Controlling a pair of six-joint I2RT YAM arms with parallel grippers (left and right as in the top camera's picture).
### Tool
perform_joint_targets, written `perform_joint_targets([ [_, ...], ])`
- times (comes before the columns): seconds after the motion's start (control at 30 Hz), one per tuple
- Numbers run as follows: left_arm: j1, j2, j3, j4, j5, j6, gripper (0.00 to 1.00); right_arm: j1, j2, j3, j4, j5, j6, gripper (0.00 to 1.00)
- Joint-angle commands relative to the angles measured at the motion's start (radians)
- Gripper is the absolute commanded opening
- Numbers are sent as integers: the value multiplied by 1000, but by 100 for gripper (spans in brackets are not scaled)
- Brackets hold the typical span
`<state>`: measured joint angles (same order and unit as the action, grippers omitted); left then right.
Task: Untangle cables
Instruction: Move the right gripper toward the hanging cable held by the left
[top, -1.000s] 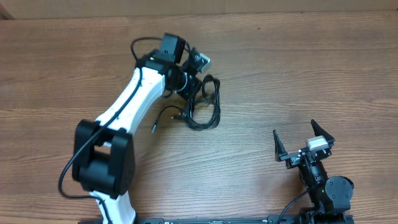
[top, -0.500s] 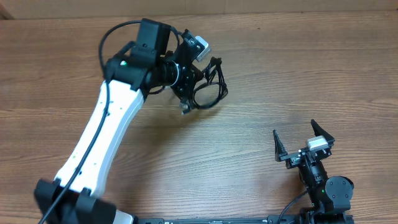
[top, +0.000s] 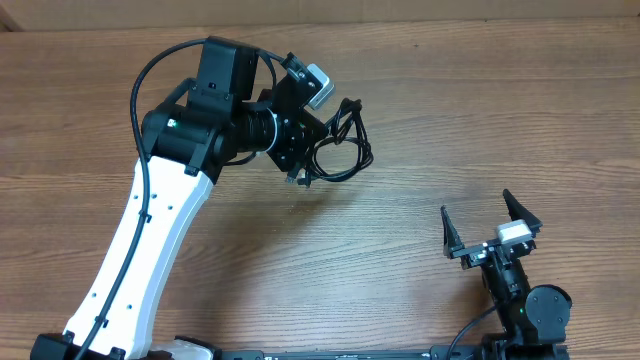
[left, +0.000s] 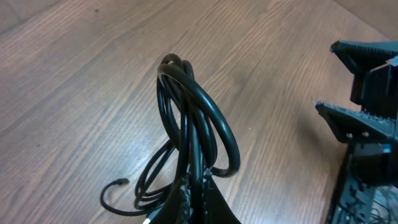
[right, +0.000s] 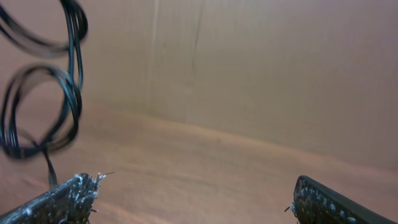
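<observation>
The cables (top: 347, 128) hang as one bunch of black loops from my left gripper (top: 308, 152), which is shut on them above the table's middle-left. In the left wrist view the loops (left: 185, 124) rise from between the closed fingertips (left: 196, 186), and a loose plug end (left: 123, 182) curls out at lower left. My right gripper (top: 487, 222) stands open and empty near the front right edge, well apart from the bunch. In the right wrist view the cables (right: 76, 99) dangle blurred at far left, beyond the open gripper (right: 196, 199).
The wooden table (top: 480, 110) stretches to a cardboard wall (right: 261, 68) at the back. The left arm's white link (top: 140, 250) crosses the left side of the table. The right gripper (left: 360, 93) shows at the right edge of the left wrist view.
The left arm has risen and carried the cable bunch up off the table, its loops now hanging in the air. The right arm has not moved.
</observation>
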<state>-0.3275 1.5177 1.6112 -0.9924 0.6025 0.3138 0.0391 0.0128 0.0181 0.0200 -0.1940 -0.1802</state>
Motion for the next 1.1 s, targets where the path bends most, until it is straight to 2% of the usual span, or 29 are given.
perform_joint_targets([
  [0.0,-2,-41,30,-4,66,-35,4,-1,-10,8,26,-9,150,100],
  [0.1,-2,-53,30,-27,106,-41,4,-1,-10,58,-4,-10,319,100],
  [0.17,-2,-63,30,-45,105,-41,4,-1,-10,106,-56,-17,372,100],
  [0.37,-2,-94,30,-92,106,-41,4,-1,6,305,-303,-36,371,100],
  [0.53,-11,-106,30,-89,158,-40,4,-1,88,497,-522,-46,371,100],
  [0.87,-73,-106,30,-60,157,50,4,-1,403,835,-840,-211,370,100],
  [0.97,-89,-106,30,-44,158,50,4,-1,508,895,-891,-286,366,100],
  [1.07,-98,-106,30,-26,158,50,4,-1,579,908,-866,-325,367,100],
])
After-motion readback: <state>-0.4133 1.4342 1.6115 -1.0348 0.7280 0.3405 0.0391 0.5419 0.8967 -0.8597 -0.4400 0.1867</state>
